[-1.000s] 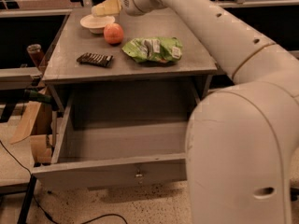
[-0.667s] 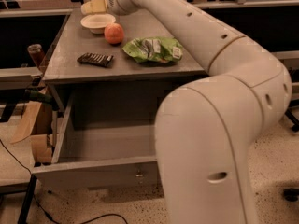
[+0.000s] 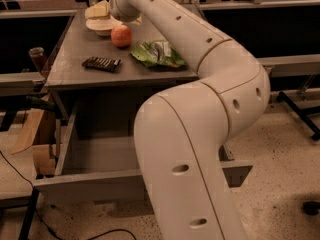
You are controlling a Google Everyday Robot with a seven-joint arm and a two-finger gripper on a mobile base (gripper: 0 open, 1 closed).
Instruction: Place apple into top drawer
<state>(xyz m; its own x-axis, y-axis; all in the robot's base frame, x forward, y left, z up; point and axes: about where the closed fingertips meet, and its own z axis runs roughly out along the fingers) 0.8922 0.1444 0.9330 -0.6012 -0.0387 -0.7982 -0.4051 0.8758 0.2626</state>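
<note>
The claw [image 3: 98, 10] hangs above and just behind the apple on the bench [image 3: 75, 66], wide open. The apple [image 3: 121, 35] sits just beside the bowl. A bump could roll it off, missing the open top drawer [image 3: 95, 183].

No text, label or number can be read.

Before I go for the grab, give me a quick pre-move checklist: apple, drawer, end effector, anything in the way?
1. Top drawer pulled open: ok.
2. Apple on the tabletop, not held: ok.
3. End effector at the apple: not ok, it is above and just behind the apple.
4. Apple apart from the bowl: cannot tell, they sit very close.
5. Drawer floor free: cannot tell, the arm hides its right part.
</note>
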